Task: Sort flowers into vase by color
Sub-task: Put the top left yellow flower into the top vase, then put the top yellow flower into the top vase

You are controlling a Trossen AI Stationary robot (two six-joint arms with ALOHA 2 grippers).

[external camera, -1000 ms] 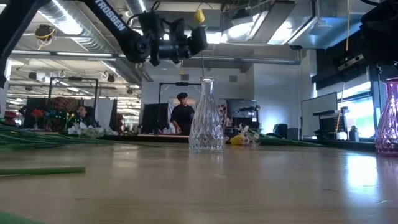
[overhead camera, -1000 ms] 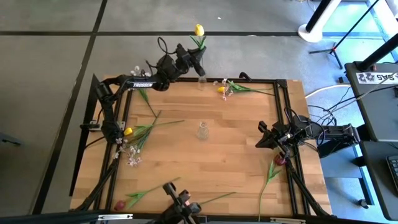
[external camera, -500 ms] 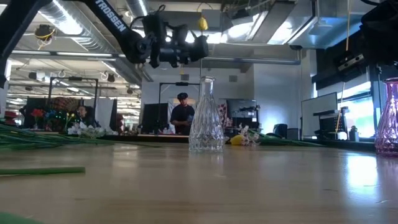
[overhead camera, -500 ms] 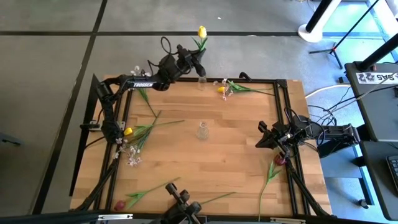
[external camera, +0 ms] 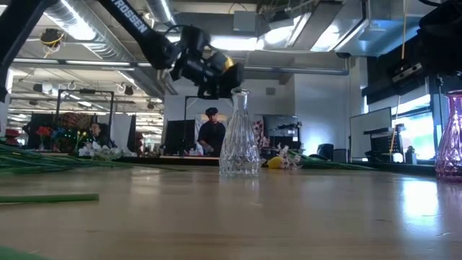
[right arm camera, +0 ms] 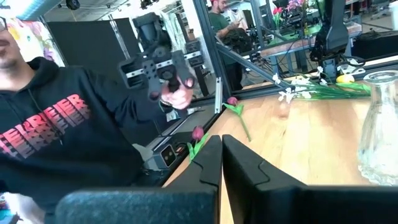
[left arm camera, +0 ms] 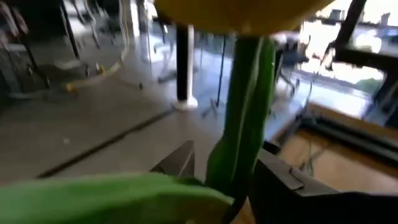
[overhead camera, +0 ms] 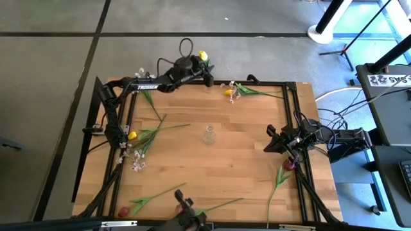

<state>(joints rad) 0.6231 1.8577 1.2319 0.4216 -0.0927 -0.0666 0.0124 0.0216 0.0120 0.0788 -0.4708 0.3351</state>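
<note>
A yellow tulip [overhead camera: 203,56] stands at the table's far edge, its green stem [left arm camera: 239,124] upright between the parted fingers of my left gripper [overhead camera: 207,76]. In the low view the yellow head [external camera: 229,66] shows just behind that gripper [external camera: 216,76]. A small clear vase [overhead camera: 208,83] stands right under the gripper, which hides the stem's lower end. A second clear vase [overhead camera: 209,135] stands mid-table. My right gripper [overhead camera: 273,142] waits shut at the table's right edge, its fingers together [right arm camera: 221,162]. My left gripper has the tulip's stem, just below the head, between its open fingers, which reach about level across the upright stem. The stem lies close to one finger [left arm camera: 280,180], and a gap shows beside the other [left arm camera: 177,163]. Whether it touches either, I cannot tell.
More flowers lie about: a yellow tulip with white sprays [overhead camera: 231,92] at the far edge, a bunch [overhead camera: 144,135] at the left, green stems [overhead camera: 157,196] near the front, one stem [overhead camera: 277,186] at the near right. A pink vase [external camera: 451,137] stands right. A person in a black hoodie [right arm camera: 56,124] is beyond the table.
My left gripper has tipped from pointing upward to about level and has sunk a little over the far vase. The yellow tulip has come down with it, and its head now sits close behind the gripper instead of high above it.
</note>
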